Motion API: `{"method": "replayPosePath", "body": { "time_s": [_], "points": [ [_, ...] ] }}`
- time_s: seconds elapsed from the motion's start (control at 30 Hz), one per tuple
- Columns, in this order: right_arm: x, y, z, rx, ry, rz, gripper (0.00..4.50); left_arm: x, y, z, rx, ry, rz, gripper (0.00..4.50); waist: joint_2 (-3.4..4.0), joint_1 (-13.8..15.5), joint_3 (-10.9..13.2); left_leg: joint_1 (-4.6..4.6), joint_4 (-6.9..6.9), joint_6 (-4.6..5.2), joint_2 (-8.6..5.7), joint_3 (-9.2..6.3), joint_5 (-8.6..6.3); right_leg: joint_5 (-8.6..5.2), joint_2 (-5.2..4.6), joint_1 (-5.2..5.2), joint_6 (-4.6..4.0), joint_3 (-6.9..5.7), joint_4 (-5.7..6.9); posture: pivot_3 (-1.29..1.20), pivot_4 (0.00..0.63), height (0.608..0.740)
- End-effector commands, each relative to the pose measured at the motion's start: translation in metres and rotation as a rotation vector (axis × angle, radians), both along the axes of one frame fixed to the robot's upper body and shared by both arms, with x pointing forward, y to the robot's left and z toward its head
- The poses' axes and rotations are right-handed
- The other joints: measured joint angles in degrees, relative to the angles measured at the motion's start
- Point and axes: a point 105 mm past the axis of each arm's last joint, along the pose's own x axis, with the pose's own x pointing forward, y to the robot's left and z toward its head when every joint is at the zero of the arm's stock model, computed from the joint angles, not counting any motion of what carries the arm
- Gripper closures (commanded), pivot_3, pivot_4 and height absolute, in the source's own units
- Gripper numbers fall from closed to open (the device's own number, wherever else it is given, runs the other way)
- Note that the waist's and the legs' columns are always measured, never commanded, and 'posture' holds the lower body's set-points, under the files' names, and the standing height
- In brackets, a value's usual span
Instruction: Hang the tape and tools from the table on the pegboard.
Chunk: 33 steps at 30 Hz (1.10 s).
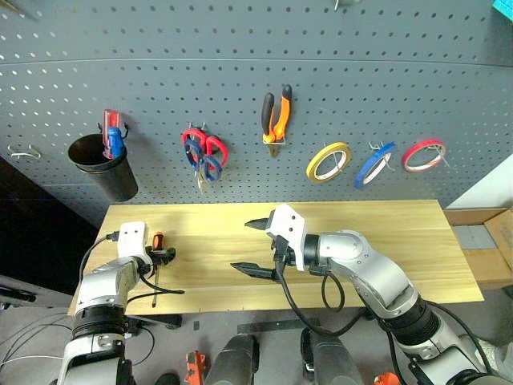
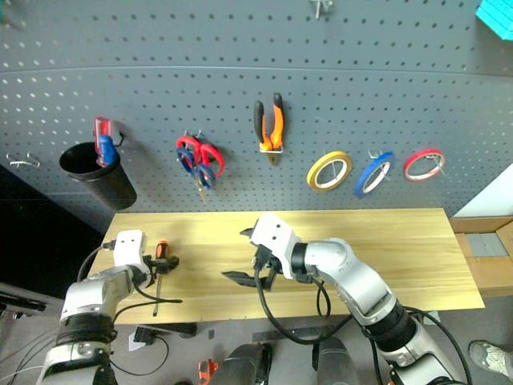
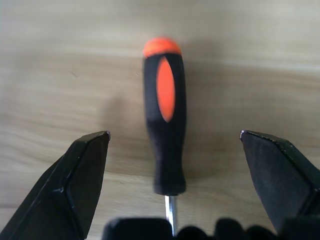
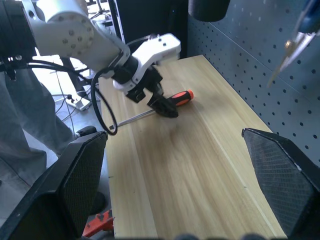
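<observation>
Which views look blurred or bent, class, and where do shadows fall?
Left wrist view: the orange-and-black-handled screwdriver looks soft, wood grain smeared. Left eye view: the blue-grey pegboard rows curve. Right wrist view: a faint shadow lies on the light wooden table beneath the left gripper.

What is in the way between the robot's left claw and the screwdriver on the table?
Nothing visible. The left gripper is open right over the screwdriver, whose orange-and-black handle lies between the two fingers with bare table on both sides. The right gripper is off to the side, also open.
</observation>
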Motion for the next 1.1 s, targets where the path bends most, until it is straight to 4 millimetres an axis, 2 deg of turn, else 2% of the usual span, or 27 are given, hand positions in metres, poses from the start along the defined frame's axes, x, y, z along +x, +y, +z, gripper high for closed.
{"method": "replayPosePath", "body": {
  "time_s": [0.03, 0.13, 0.27, 0.3, 0.4, 0.47, 0.57, 0.6, 0.63, 0.67, 0.7, 0.8, 0.87, 1.0, 1.1],
  "points": [
    [-0.002, 0.000, 0.011, 0.022, -0.038, 0.001, 0.00, 0.003, 0.003, -0.001, 0.009, -0.005, 0.004, 0.01, 0.00, -0.21, 0.00, 0.01, 0.00, 0.00, 0.00, 0.00, 0.00, 0.00, 0.00, 0.00, 0.00, 0.01, 0.01, -0.04, 0.232, 0.740],
    [-0.001, -0.001, 0.011, 0.021, -0.037, -0.003, 0.00, 0.001, 0.001, -0.006, 0.009, 0.015, 0.002, 0.60, 0.00, -0.46, 0.00, 0.02, 0.01, 0.00, 0.00, 0.01, 0.00, 0.00, -0.01, 0.03, 0.00, 0.01, 0.02, -0.04, 0.233, 0.740],
    [0.000, -0.001, 0.011, 0.021, -0.036, -0.007, 0.00, 0.001, 0.004, -0.001, 0.008, -0.015, 0.011, 2.05, 0.00, -0.53, 0.00, 0.04, 0.01, 0.00, 0.00, 0.00, 0.00, 0.00, -0.01, 0.02, 0.00, 0.01, 0.04, -0.04, 0.233, 0.740],
    [0.000, -0.002, 0.011, 0.021, -0.037, -0.008, 0.00, 0.000, 0.006, 0.004, 0.024, -0.026, 0.003, 2.40, 0.00, -0.58, 0.00, 0.04, 0.01, 0.00, 0.00, 0.01, 0.00, 0.00, -0.01, 0.02, 0.00, 0.02, 0.04, -0.04, 0.233, 0.740],
    [-0.005, -0.004, 0.022, 0.046, -0.042, 0.045, 0.00, -0.014, 0.016, 0.029, 0.243, -0.058, -0.084, 3.42, -0.04, -1.06, 0.02, 0.00, -0.01, 0.00, 0.00, 0.02, 0.00, 0.00, -0.01, 0.00, 0.00, 0.05, 0.00, -0.04, 0.242, 0.740],
    [-0.016, -0.004, 0.033, 0.066, -0.041, 0.126, 0.00, -0.024, 0.011, 0.052, 0.248, -0.129, -0.095, 4.11, -0.05, -1.10, 0.04, -0.03, -0.06, 0.00, 0.02, 0.04, -0.01, 0.00, 0.00, -0.07, -0.01, 0.11, 0.00, -0.03, 0.244, 0.740],
    [-0.027, -0.005, 0.052, 0.133, -0.021, 0.205, 0.00, -0.040, -0.015, 0.083, 0.259, -0.280, -0.202, 4.12, -0.02, -0.71, 0.09, -0.02, -0.14, 0.00, 0.05, 0.01, -0.01, 0.00, 0.00, -0.05, -0.02, 0.09, -0.05, 0.00, 0.249, 0.740],
    [-0.028, -0.005, 0.061, 0.180, -0.005, 0.221, 0.00, -0.041, -0.028, 0.105, 0.272, -0.439, -0.251, 4.12, -0.01, -0.64, 0.10, -0.03, -0.14, 0.00, 0.06, 0.01, -0.01, 0.00, 0.00, -0.05, -0.02, 0.09, -0.07, 0.02, 0.250, 0.740],
    [-0.029, -0.006, 0.066, 0.212, 0.006, 0.231, 0.00, -0.044, -0.037, 0.121, 0.282, -0.552, -0.279, 4.12, 0.03, -0.44, 0.12, -0.02, -0.14, 0.00, 0.06, 0.01, -0.01, 0.00, -0.01, -0.01, -0.02, 0.09, -0.11, 0.03, 0.251, 0.740],
    [-0.029, -0.008, 0.072, 0.241, 0.017, 0.242, 0.00, -0.052, -0.043, 0.131, 0.221, -0.641, -0.248, 4.12, 0.03, -0.19, 0.13, 0.00, -0.14, 0.01, 0.06, 0.02, -0.01, 0.00, -0.03, 0.04, -0.02, 0.09, -0.13, 0.04, 0.252, 0.740],
    [-0.028, -0.009, 0.074, 0.251, 0.022, 0.244, 0.00, -0.060, -0.047, 0.137, 0.198, -0.700, -0.231, 4.12, 0.02, 0.10, 0.13, -0.01, -0.13, 0.00, 0.06, -0.01, -0.02, 0.03, -0.04, 0.05, -0.07, 0.04, -0.16, 0.04, 0.252, 0.740],
    [-0.026, -0.010, 0.071, 0.219, 0.014, 0.255, 0.00, -0.075, -0.056, 0.144, 0.306, -0.791, -0.243, 4.12, 0.01, 0.91, 0.12, 0.04, -0.12, 0.02, 0.06, 0.00, -0.02, 0.05, -0.05, 0.12, -0.10, 0.01, -0.20, 0.06, 0.251, 0.740],
    [-0.029, -0.010, 0.067, 0.173, -0.002, 0.299, 0.00, -0.075, -0.063, 0.157, 0.344, -0.881, -0.251, 4.12, 0.04, 1.24, 0.14, 0.05, -0.15, 0.02, 0.06, 0.02, -0.02, 0.04, -0.05, 0.12, -0.11, 0.02, -0.16, 0.07, 0.250, 0.740],
    [-0.034, -0.006, 0.070, 0.177, -0.006, 0.357, 0.00, -0.062, -0.071, 0.207, 0.417, -1.101, -0.265, 4.12, 0.00, 2.59, 0.14, 0.02, -0.10, 0.05, 0.06, -0.05, -0.02, 0.03, -0.05, 0.14, -0.11, -0.10, -0.16, 0.08, 0.247, 0.740],
    [-0.030, -0.003, 0.075, 0.197, -0.036, 0.343, 0.00, -0.056, -0.073, 0.235, 0.422, -1.188, -0.264, 4.12, -0.01, 2.54, 0.13, 0.02, -0.06, 0.02, 0.04, -0.06, -0.01, 0.04, -0.04, 0.14, -0.10, -0.11, -0.16, 0.08, 0.245, 0.740]
  ]
}}
